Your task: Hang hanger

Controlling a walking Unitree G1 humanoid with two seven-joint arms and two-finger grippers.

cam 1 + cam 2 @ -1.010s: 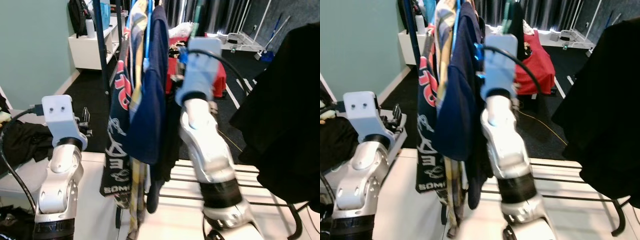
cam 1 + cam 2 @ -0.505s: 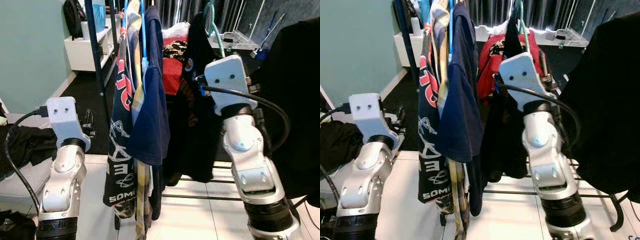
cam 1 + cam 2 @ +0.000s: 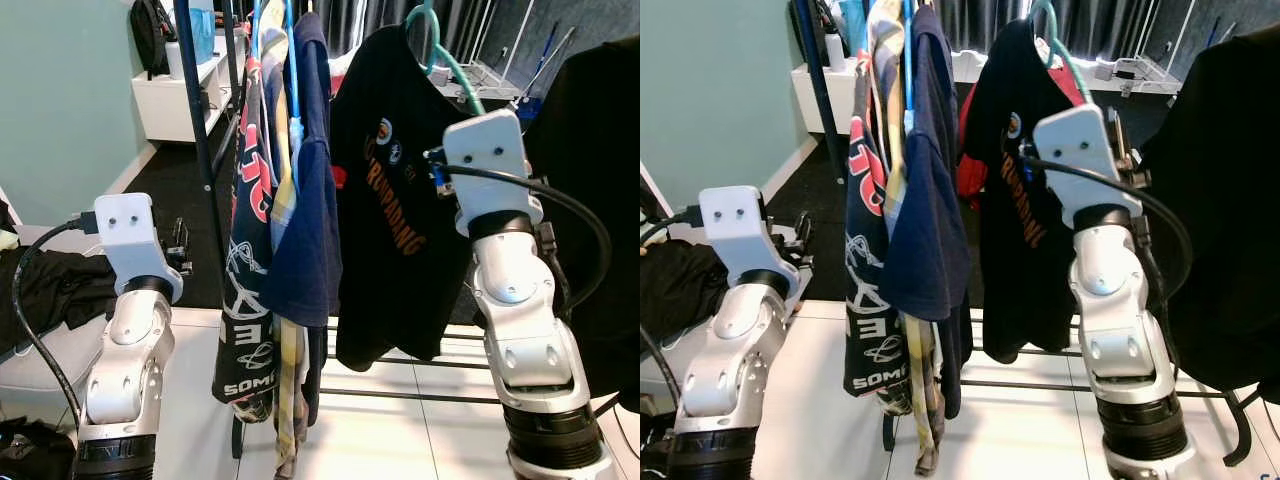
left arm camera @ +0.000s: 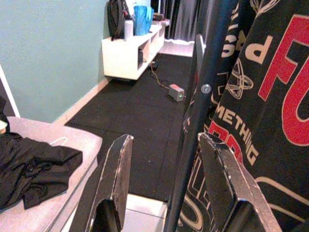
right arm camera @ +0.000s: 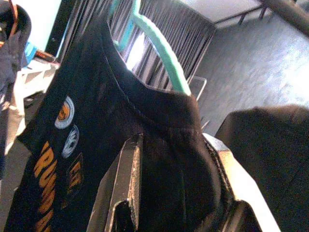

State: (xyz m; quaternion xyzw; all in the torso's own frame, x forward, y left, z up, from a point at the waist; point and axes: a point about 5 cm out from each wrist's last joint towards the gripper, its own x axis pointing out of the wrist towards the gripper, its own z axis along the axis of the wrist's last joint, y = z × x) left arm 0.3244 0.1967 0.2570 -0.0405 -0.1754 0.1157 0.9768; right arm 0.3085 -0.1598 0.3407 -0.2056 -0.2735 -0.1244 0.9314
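— If the right pincer [image 5: 171, 188] lets the shoulder of that black T-shirt [image 3: 395, 190] slide between its fingers, what happens?

— My guess is the shirt stays hanging, if its teal hanger [image 3: 445, 55] is already on the rail. The pincer looks to be open at the shoulder, with the hanger's arm running up out of the collar just above the fingers, and it holds neither fabric nor plastic.

— Anything else in the way?

— The crowded navy and printed shirts [image 3: 285, 200] hang just beside it on the dark rack [image 3: 205, 130]. A swing toward them could snag the sleeve or knock a neighbour loose. The hook itself sits at the top edge of the head views, so I cannot tell how it stands to the rail.

— And the arms?

— The right arm is raised nearly upright, forearm vertical, wrist bent forward toward the shirt, its two fingers open at the shoulder. The left arm is also lifted but lower, elbow bent; the left pincer [image 4: 166, 183] hangs with fingers spread apart, holding nothing, just beside the rack's upright pole [image 4: 205, 96] and a red-lettered shirt [image 4: 270, 87].
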